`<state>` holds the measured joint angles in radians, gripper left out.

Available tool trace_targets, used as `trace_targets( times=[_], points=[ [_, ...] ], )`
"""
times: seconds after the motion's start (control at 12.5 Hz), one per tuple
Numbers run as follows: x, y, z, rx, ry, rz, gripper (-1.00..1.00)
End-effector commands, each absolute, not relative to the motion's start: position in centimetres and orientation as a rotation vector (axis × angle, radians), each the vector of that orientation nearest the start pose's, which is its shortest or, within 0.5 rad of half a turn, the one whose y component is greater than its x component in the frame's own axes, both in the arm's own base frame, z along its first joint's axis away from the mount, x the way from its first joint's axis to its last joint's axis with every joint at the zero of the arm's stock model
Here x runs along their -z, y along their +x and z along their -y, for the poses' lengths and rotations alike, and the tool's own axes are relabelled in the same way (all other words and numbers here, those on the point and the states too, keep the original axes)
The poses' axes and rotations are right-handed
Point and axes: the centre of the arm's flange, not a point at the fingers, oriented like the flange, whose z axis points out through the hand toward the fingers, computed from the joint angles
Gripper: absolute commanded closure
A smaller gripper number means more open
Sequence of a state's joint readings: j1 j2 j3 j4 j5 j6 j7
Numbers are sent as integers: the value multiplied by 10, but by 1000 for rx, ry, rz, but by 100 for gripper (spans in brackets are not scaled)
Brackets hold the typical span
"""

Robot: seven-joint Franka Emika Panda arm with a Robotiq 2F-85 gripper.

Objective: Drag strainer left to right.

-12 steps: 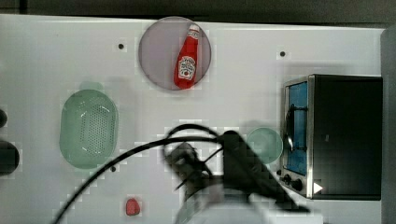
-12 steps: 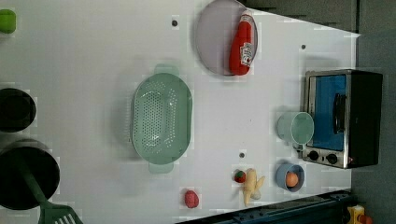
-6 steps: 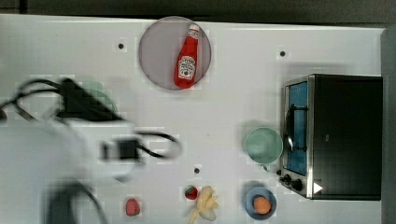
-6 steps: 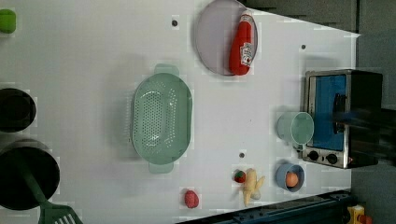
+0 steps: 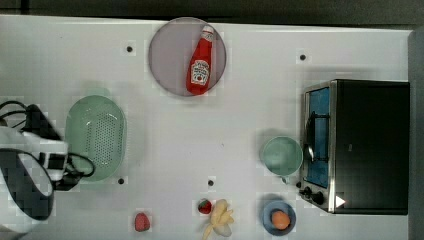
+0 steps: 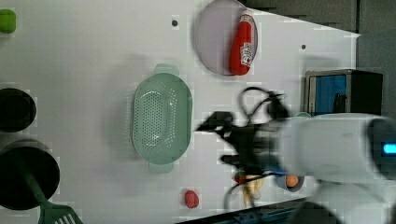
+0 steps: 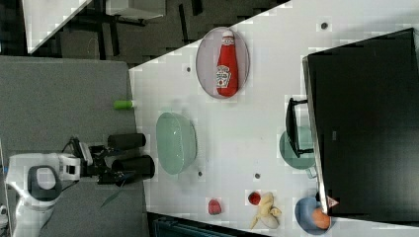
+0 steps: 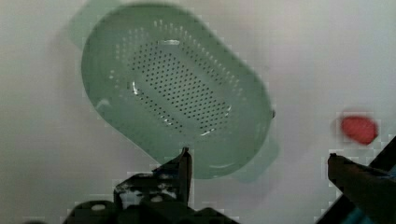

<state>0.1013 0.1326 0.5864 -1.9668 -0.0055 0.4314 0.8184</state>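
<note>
The strainer (image 5: 95, 137), a pale mint-green oval colander with a dotted bowl and tab handles, lies on the white table at the top view's left. It also shows in the left view (image 6: 162, 119) and the right view (image 7: 176, 143). My arm (image 5: 30, 165) reaches in from the top view's left edge, next to the strainer's left rim. In the wrist view my gripper (image 8: 257, 161) is open above the strainer (image 8: 175, 91). One finger (image 8: 184, 163) lies over its near rim. The other finger (image 8: 355, 172) is out beyond the tab end. Nothing is held.
A greyish-purple plate (image 5: 165, 55) with a ketchup bottle (image 5: 200, 62) lies at the back. A toaster oven (image 5: 360, 145), green cup (image 5: 282, 155), blue bowl (image 5: 267, 217), banana (image 5: 220, 220) and strawberries (image 5: 142, 221) occupy the right and front. Black pots (image 6: 16, 109) stand at the left view's left.
My arm swung from the top view's bottom middle across to the left and now hangs by the strainer. The strainer has not moved.
</note>
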Motion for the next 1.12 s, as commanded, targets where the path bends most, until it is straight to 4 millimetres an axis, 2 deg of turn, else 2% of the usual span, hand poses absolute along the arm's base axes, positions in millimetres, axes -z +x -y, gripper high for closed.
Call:
trace_targets(
  times=[0.08, 0.32, 0.56, 0.72, 0.88, 1.12],
  points=[
    [-395, 466, -359, -87, -2482, -1960, -100],
    [-322, 478, -364, -83, -2372, -2171, -100],
    [-254, 486, -365, -148, -2360, -2173, -100],
    [-216, 493, -358, -181, -2318, -2165, -100],
    [-191, 495, -346, -197, -2270, -2169, -100],
    [-167, 492, -316, -174, -2263, -2220, -100]
  ],
)
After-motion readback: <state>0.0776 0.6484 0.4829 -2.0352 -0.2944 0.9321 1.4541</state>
